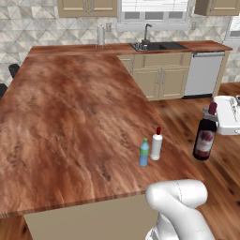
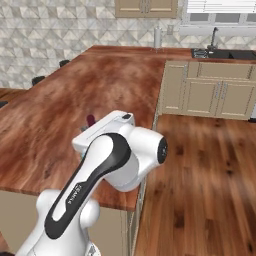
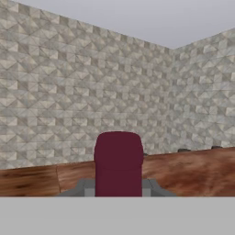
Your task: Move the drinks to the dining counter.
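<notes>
A dark red cap [image 3: 118, 161] is seen upright at the bottom centre, clamped between two grey fingers [image 3: 83, 188]. Behind it a reddish-brown counter [image 3: 193, 170] is spread across, and a tiled wall [image 3: 69, 92] is seen beyond.

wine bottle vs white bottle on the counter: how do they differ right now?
The wine bottle is dark with a maroon label; the white bottle is plain white. The wine bottle is bigger and fatter, the white one slim. The wine bottle hangs past the counter edge, held at its neck by the tool; the white bottle stands on the counter beside a blue-green bottle. Both are upright with red caps.
</notes>
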Controlling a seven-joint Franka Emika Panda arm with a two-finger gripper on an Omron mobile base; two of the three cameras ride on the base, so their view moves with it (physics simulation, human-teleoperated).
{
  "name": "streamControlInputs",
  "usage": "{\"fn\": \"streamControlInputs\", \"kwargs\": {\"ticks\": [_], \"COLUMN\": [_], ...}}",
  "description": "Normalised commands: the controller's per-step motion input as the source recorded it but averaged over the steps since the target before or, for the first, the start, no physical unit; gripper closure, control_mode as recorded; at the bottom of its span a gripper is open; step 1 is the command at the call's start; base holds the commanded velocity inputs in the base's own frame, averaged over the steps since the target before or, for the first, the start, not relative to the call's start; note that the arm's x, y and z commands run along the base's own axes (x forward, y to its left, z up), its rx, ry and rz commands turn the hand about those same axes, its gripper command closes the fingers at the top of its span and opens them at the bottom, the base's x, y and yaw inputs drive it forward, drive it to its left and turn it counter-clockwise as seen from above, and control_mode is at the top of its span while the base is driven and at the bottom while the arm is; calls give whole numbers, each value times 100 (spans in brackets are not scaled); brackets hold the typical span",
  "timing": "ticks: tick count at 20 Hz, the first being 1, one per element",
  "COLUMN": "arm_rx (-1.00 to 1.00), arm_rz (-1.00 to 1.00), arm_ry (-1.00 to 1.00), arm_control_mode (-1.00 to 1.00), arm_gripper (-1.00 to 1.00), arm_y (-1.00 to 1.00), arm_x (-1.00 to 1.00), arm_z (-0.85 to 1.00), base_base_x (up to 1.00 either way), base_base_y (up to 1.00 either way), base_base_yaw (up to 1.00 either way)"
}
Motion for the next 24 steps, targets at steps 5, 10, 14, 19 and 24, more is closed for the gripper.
{"fn": "streamControlInputs", "kwargs": {"ticks": [5,10,14,19,24], "arm_rx": [0,0,0,5,8], "arm_rz": [0,0,0,0,0], "arm_ry": [0,0,-2,-1,-2], "arm_control_mode": [-100,-100,-100,-100,-100], "arm_gripper": [100,100,100,100,100], "arm_y": [0,0,0,-5,-12], "arm_x": [34,27,30,39,44], "arm_z": [-19,-28,-29,-22,-26], "base_base_x": [0,0,0,0,0], "base_base_y": [0,0,0,0,0], "base_base_yaw": [0,0,0,0,0]}}
